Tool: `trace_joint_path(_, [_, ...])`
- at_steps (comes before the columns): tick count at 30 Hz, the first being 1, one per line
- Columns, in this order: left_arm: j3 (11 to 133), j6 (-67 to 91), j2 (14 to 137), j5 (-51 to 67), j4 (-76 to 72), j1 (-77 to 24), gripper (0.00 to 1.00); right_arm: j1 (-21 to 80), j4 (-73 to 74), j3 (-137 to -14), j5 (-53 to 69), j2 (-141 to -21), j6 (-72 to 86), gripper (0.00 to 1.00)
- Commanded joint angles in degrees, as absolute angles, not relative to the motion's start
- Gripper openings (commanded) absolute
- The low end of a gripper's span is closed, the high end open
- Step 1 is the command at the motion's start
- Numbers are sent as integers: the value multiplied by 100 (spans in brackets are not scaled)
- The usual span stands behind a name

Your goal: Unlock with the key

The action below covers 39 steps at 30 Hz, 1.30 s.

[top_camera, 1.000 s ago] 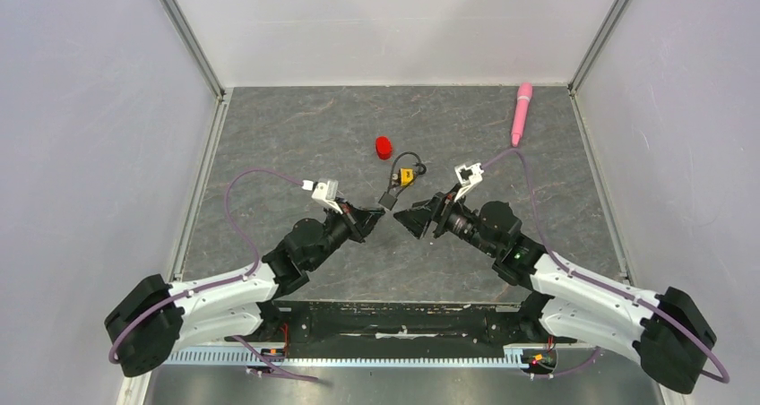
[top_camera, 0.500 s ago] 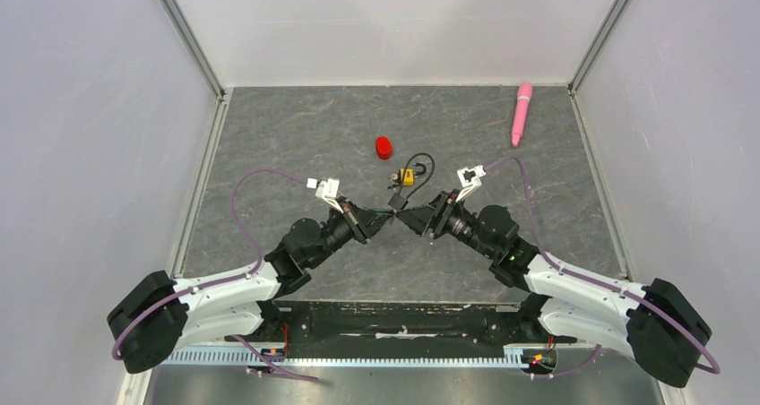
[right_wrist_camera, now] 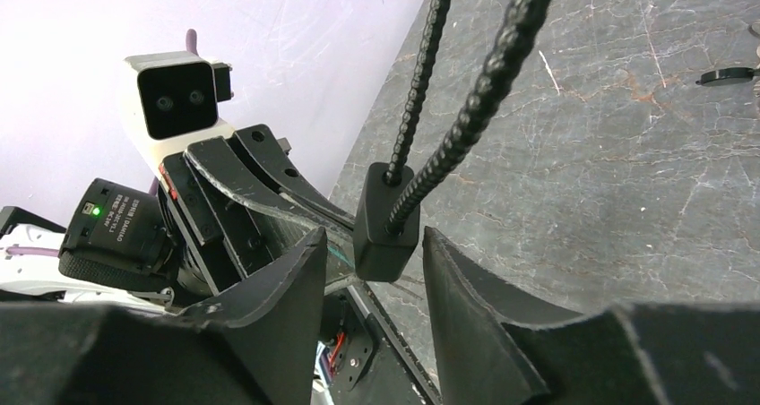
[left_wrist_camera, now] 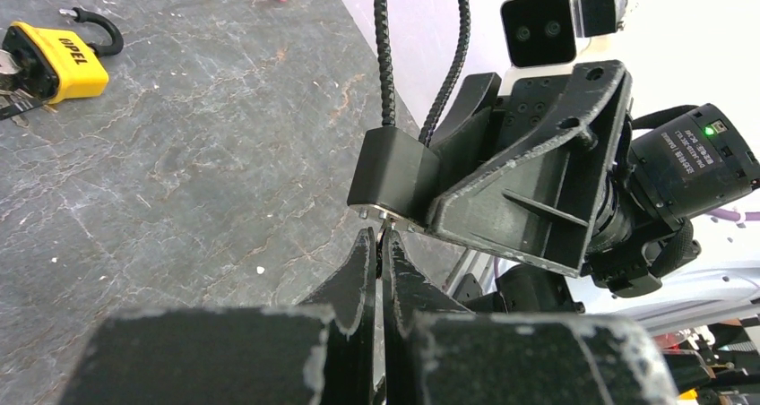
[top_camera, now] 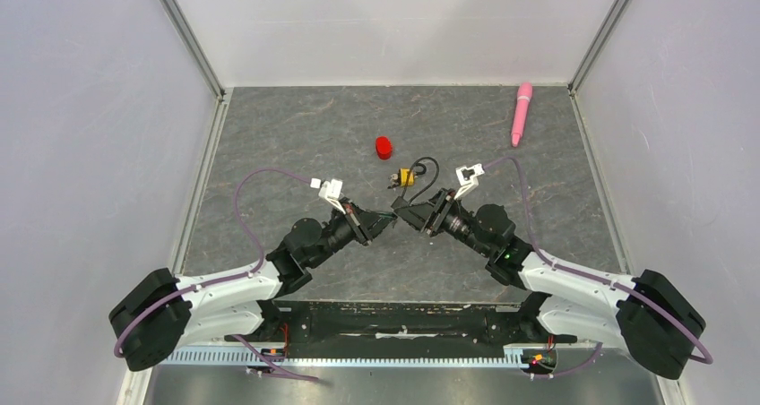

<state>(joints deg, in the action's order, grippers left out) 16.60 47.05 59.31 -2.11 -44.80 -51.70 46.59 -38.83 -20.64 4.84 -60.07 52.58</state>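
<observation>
Two grippers tip to tip at mid-table, from above: left gripper with fingers pressed together, right gripper facing it. Black cord loops back from between the tips. Yellow padlock just beyond them on table, beside the cord. Red cap farther back. Pink pen near the far right corner, well apart. Key too small to make out here.

Left wrist: shows own fingers shut tight on key. Only a thin sliver visible, tip at the silvery underside of cord's block. Right gripper's black fingers alongside block. Padlock flat at upper left. Silvery bits at its cropped end, not identifiable.

Right wrist: shows own jaws spread, one either side of block. Held up there by the key in the left gripper, its two cord strands loose, a narrow gap on each side, not clamped. Left gripper beyond and below block.
</observation>
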Motion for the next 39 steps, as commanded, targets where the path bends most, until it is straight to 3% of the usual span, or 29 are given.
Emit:
trace_joint_path(1, [1881, 4815, 5846, -46, -4872, -5150, 2, 4620, -4214, -2057, 399, -6057, 5417, 42])
trace_joint_path(6, [1903, 4632, 5752, -65, -4660, -5154, 2, 4622, -4025, -2095, 347, -5999, 5497, 15])
trace_joint_path(10, [2213, 3946, 5658, -445, -3963, -5470, 2, 4623, -3302, -2258, 193, -5870, 5535, 0])
trace_joint_path(16, [3061, 1841, 5786, -2586, -2597, -6842, 2, 4633, -2159, -2569, 35, -5722, 5821, 0])
trace_joint_path(25, [3784, -655, 7125, -5415, -3203, -8378, 2, 4799, -1661, -2600, 35, -5722, 6287, 0])
trace_joint_path(32, [3677, -935, 7472, -5863, -3827, -8612, 2, 4833, -1440, -2636, -167, -5638, 6300, 0])
trace_joint_path(35, [3440, -756, 7361, -5848, -3985, -8600, 2, 4827, -1389, -2689, -223, -5584, 6168, 19])
trace_joint_path(37, [3300, -576, 7291, -5828, -3980, -8574, 2, 4827, -1384, -2730, -260, -5504, 6013, 41])
trace_joint_path(39, [3181, -397, 7220, -5835, -3973, -8561, 2, 4817, -1335, -2766, -326, -5409, 5885, 56])
